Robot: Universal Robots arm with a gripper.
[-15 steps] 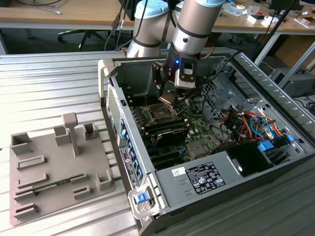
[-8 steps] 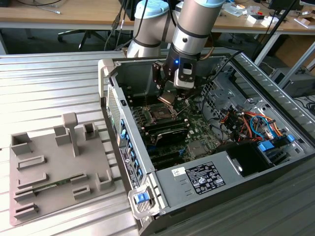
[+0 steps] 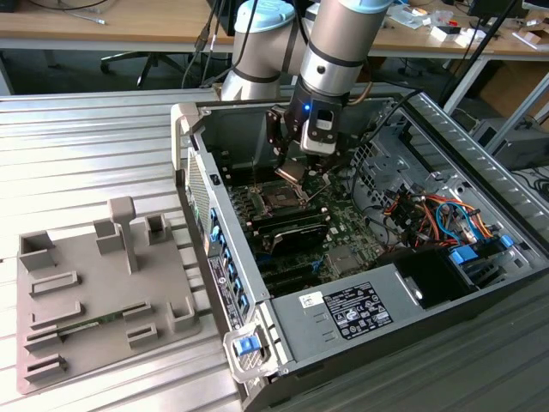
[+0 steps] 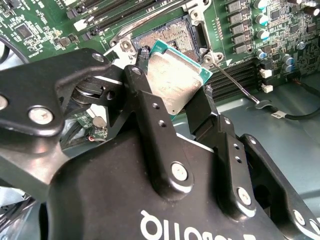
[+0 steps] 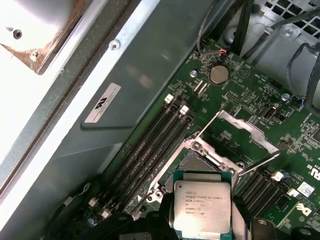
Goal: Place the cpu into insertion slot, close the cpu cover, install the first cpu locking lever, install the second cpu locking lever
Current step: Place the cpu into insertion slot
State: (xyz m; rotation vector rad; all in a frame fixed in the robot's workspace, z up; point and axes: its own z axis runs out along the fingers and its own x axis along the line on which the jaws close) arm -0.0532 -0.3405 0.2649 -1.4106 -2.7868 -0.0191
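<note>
Second wrist view: black jaws, closed on opposite edges of the small flat square silvery-topped cpu [image 4: 175, 82], hide part of it; it hangs tilted over the dark square metal-rimmed insertion slot [image 4: 167, 40]. First wrist view adds the thin silvery cpu cover [image 5: 245, 127], raised open beside the slot. In the exterior view the cpu is hard to make out

The cpu [image 5: 202, 202], a flat square chip with a silvery-grey top and green edge, sits tilted just above the insertion slot [image 5: 197, 162], not seated. The slot is dark, square and uncovered. The cpu cover [image 5: 250, 131], a silvery frame, appears swung open beside it.
</note>
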